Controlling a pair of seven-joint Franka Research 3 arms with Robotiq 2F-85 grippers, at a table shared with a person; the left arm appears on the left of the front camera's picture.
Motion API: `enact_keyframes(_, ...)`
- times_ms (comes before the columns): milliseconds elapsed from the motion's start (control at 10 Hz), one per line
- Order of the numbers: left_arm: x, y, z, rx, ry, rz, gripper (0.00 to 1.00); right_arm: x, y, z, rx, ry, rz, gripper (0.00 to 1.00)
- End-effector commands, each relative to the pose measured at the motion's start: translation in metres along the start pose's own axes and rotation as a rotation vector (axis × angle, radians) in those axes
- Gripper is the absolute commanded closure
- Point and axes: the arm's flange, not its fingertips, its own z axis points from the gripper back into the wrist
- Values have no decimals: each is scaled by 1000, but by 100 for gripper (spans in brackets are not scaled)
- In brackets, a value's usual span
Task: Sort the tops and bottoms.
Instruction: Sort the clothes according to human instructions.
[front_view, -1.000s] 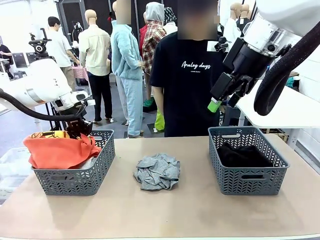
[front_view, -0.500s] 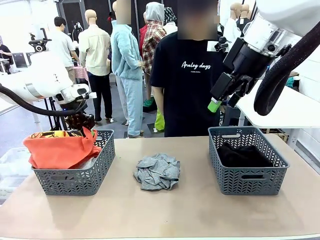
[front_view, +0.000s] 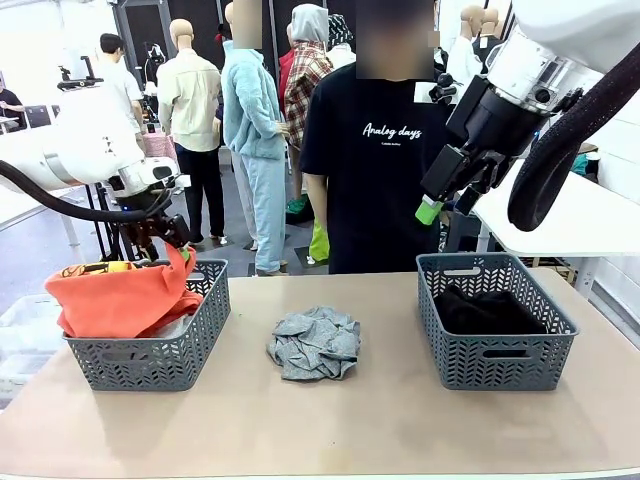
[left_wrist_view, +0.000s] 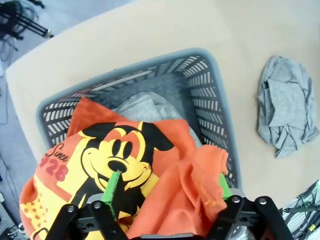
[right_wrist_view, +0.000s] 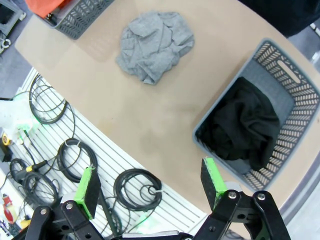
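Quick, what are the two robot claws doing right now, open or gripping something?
Left gripper: open, above the orange T-shirt in the left basket, with part of it still hanging from one finger.
Right gripper: open, empty, raised over the table.

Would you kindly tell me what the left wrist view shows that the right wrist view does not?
Left wrist alone: the cartoon mouse print on the orange T-shirt and a light grey top beneath it, between the left gripper's open jaws. Right wrist alone: the black garment in its basket, the open right gripper, cables. Shared: the mottled grey top on the table.
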Motion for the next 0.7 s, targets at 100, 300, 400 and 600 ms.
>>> enact_keyframes(100, -3, 0, 5, -8, -6, -21, 0, -4, -1, -2, -12, 7, 2, 0)
enact_keyframes(300, -1, 12, 16, -274, -45, 67, 0, -4, -1, -2, -12, 7, 2, 0)
enact_keyframes(400, -1, 18, 21, -339, -43, 100, 0, -4, -1, -2, -12, 7, 2, 0)
enact_keyframes(600, 3, 28, 32, -417, -8, 194, 0, -4, -1, -2, -12, 7, 2, 0)
